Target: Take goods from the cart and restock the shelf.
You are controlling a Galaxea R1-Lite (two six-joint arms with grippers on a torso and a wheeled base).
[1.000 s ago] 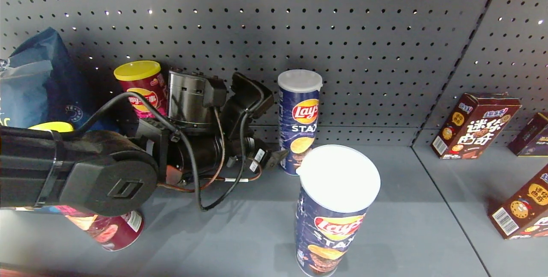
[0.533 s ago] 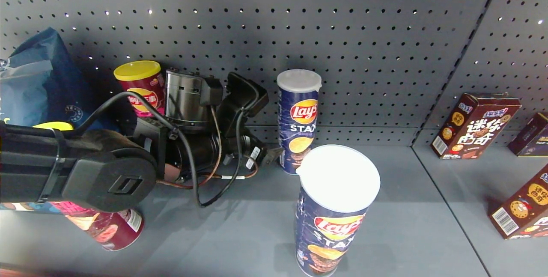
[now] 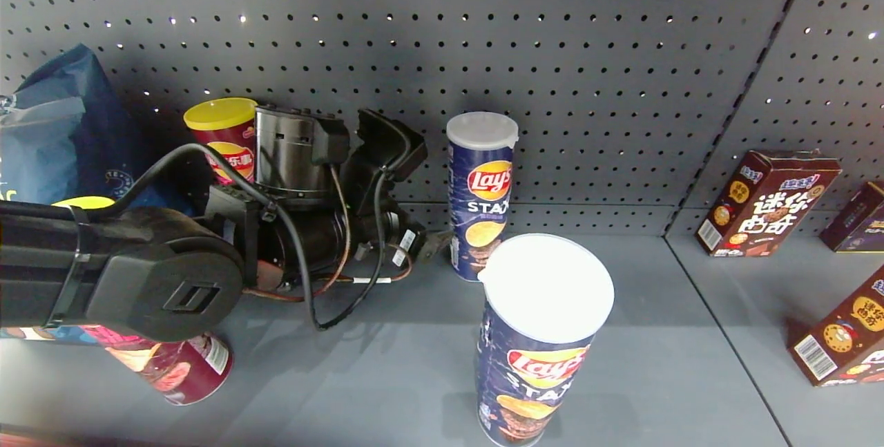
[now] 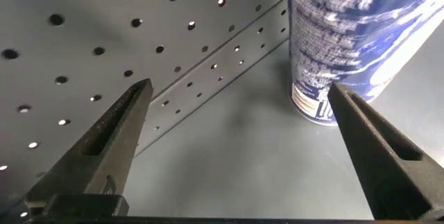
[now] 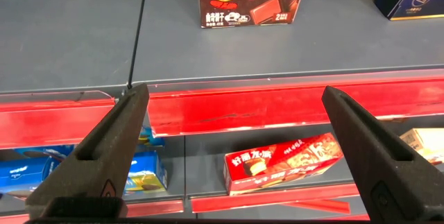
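Hovering low over shelf (image 3: 387,364), left claw (image 4: 239,89) spread, beside blue can (image 3: 481,198)

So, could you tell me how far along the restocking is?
Done: the rear blue can and front blue can stand on the shelf. In hand: nothing; left gripper is open beside the rear can, right gripper open too. Left: fetching more goods, probably.

The left gripper (image 3: 434,243) hangs low just beside the rear blue chip can (image 3: 481,195), which stands upright before the pegboard (image 3: 621,53); the front blue chip can (image 3: 535,350) stands nearer.
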